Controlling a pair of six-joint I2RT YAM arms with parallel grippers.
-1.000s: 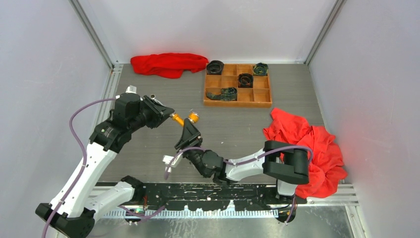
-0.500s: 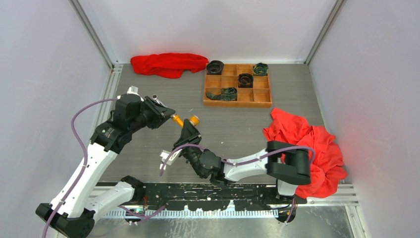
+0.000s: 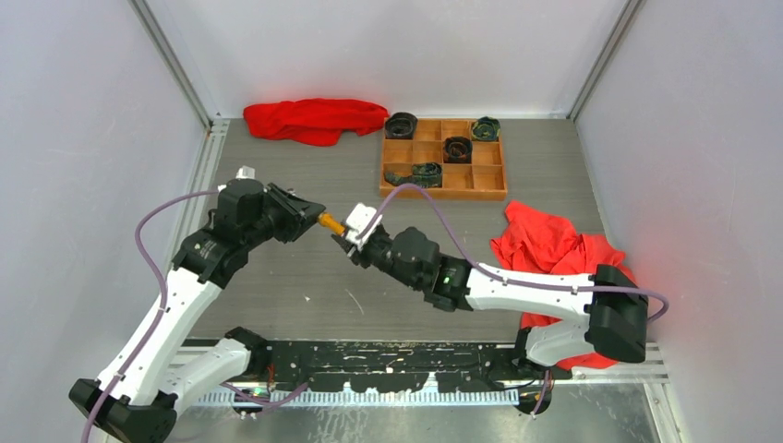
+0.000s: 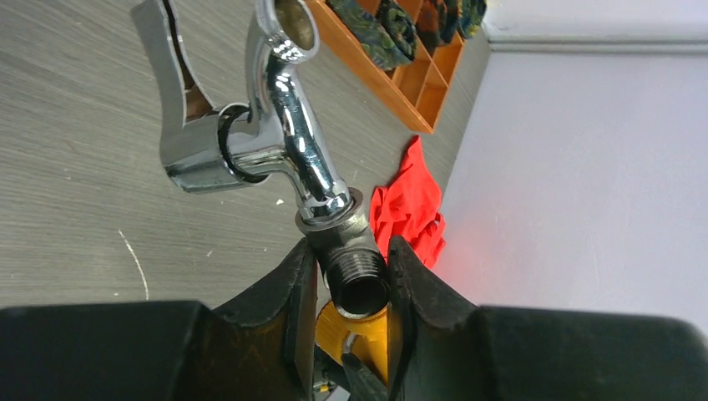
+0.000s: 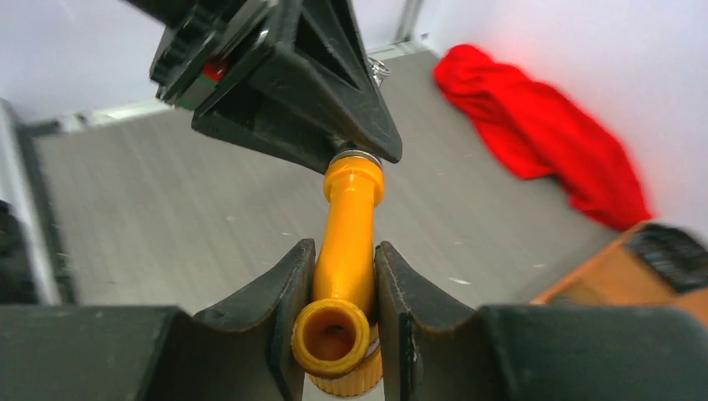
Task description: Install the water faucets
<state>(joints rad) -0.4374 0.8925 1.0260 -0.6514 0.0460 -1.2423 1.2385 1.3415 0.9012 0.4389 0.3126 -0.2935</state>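
My left gripper [image 4: 351,255] clamps the silver faucet [image 4: 290,125], my right gripper [image 5: 344,255] the orange faucet [image 5: 351,213] — ends meet, joining not yet finished, I judge.

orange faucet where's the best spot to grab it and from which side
The orange faucet: probably the straight tube just behind the flared mouth, from the free end opposite the left gripper. It's round and even there; the other end meets the left jaws.

Bright even light, faint shadows; glare on silver faucet [image 4: 294,129], blurred wrist backgrounds
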